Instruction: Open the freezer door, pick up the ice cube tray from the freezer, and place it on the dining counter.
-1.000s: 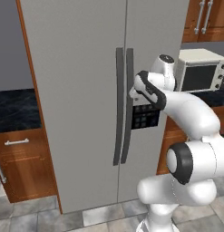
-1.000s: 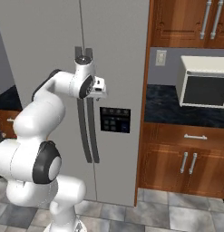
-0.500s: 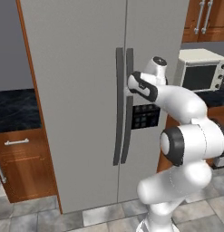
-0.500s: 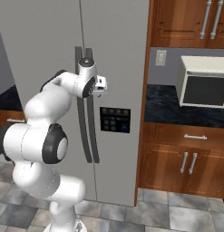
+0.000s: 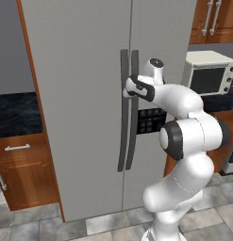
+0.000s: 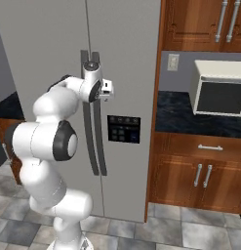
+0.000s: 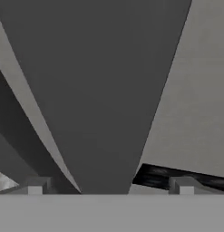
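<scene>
The freezer door (image 5: 78, 108), a flat light-grey panel, stood shut right of the centre seam, its slim dark handle (image 5: 123, 113) running beside the neighbouring door's handle (image 5: 134, 110). The gripper (image 5: 129, 89) sat at those handles with jaws spread wide, gripping nothing. Rightward, a wooden cabinet (image 6: 200, 173) and microwave (image 6: 220, 89) bounded the appliance.

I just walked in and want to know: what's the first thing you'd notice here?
A big white robot arm stands in front of a tall grey fridge with both doors closed. Its open gripper is up against the two dark handles in the middle of the fridge. A white microwave sits on the black counter to the right.
</scene>
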{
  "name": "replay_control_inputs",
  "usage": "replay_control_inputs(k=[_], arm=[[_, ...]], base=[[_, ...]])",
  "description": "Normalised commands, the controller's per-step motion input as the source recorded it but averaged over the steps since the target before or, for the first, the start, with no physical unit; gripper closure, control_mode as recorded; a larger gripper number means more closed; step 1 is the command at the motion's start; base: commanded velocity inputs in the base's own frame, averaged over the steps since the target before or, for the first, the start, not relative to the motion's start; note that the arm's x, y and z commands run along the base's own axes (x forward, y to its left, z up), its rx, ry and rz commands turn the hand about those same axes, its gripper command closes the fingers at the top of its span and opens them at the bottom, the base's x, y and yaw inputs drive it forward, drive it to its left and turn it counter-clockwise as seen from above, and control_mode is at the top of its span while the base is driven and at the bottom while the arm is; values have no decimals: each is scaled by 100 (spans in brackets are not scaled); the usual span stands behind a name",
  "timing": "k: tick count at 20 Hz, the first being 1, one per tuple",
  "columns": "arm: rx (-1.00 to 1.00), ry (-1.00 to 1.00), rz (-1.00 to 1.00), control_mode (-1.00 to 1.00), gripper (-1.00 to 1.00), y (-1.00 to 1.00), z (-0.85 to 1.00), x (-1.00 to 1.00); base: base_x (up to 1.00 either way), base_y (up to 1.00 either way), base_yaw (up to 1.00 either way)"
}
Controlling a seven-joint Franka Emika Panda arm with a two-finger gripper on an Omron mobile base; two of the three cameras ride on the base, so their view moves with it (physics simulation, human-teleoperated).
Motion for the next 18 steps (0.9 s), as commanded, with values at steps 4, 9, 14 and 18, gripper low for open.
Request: replay_control_inputs(k=[4, 9, 14, 18], arm=[[0, -6, 0, -100, -100, 0, -14, 69], [0, -17, 0, -100, -100, 0, -29, 53], [-3, -53, 0, -100, -100, 2, -12, -44], [-8, -63, 0, -100, -100, 38, -7, -89]], base=[[0, 0, 0], [0, 0, 0], [0, 0, 0], [0, 0, 0]])
